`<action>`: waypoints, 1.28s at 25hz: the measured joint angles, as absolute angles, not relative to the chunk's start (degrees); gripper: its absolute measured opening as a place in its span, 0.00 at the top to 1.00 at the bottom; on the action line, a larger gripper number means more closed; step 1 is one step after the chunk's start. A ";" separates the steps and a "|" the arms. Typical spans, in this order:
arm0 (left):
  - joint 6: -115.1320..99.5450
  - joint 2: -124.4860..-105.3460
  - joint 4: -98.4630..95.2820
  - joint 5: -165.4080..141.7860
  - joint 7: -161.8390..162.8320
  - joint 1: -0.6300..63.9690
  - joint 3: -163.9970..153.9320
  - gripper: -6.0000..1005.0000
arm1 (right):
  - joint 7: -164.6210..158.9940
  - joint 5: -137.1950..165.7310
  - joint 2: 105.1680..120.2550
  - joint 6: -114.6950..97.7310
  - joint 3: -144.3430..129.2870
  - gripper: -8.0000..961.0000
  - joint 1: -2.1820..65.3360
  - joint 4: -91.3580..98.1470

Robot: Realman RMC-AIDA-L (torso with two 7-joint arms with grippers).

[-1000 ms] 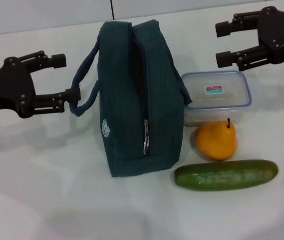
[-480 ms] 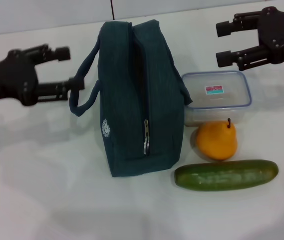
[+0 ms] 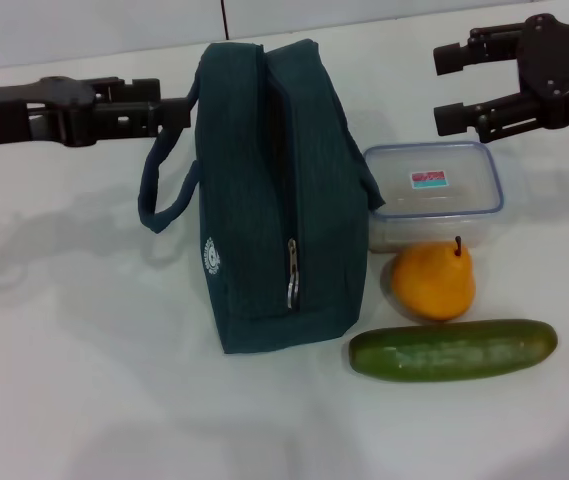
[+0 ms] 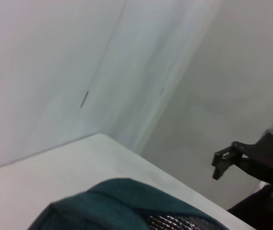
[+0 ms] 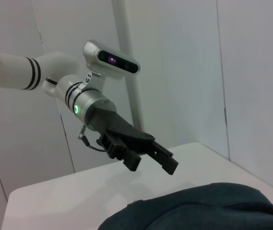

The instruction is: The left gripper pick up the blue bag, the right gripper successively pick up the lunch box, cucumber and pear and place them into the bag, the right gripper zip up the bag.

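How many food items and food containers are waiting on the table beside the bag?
3, all right of the bag: the lunch box farthest back, the pear in front of it, the cucumber nearest the camera. Anything behind the bag would be hidden.

The left pincer (image 5: 150, 158) is matte black with long flat fingers, on a white arm with black bands, a green light and a thin cable. The right pincer (image 3: 464, 88) is black, jointed linkage.
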State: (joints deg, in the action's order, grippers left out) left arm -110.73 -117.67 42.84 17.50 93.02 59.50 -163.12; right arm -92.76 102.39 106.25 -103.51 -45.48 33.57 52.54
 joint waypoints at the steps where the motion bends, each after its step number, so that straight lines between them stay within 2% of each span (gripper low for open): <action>1: -110.61 -117.93 43.36 17.41 94.05 59.62 -163.12 0.14 | -92.75 102.39 106.25 -103.51 -45.55 0.16 33.55 52.55; 5: -109.96 -119.07 44.64 16.76 96.69 60.38 -163.12 0.14 | -92.51 102.39 106.32 -103.30 -45.50 0.16 33.25 52.43; 11: -107.33 -119.43 43.81 14.84 98.81 61.70 -163.12 0.17 | -92.00 102.39 106.52 -103.18 -45.53 0.16 33.21 52.31; 32: -96.23 -119.40 35.37 8.27 98.43 63.55 -163.12 0.28 | -91.66 102.39 107.25 -102.93 -45.43 0.16 32.64 52.02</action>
State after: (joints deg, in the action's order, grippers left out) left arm -96.23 -119.40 35.37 8.27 98.43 63.55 -163.12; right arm -91.66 102.39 107.25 -102.93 -45.43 32.64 52.02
